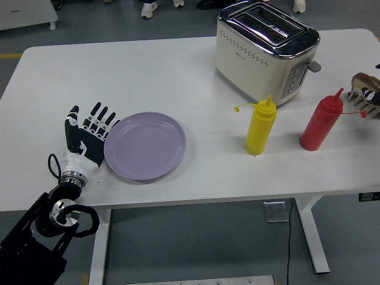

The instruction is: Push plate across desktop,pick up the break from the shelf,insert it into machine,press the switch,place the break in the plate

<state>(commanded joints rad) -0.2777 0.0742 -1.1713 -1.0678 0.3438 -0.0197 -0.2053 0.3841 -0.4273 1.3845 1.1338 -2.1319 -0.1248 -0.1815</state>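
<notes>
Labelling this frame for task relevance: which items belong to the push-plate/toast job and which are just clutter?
In the job: round lilac plate; left robot hand, open, against the plate's left rim; cream and chrome two-slot toaster; bread rack at right edge.

Lying about: yellow squeeze bottle; red squeeze bottle.

A single head camera sits high on the robot's side and looks forward and down over the white rectangular desk [178, 71], whose near edge runs across the lower part of the frame with grey floor and the desk's legs visible beneath it. It stands far enough back to take in nearly the full width of the desk, from the left corner to the bread rack at the far right. No second view is given, so nothing is shared between views.
</notes>
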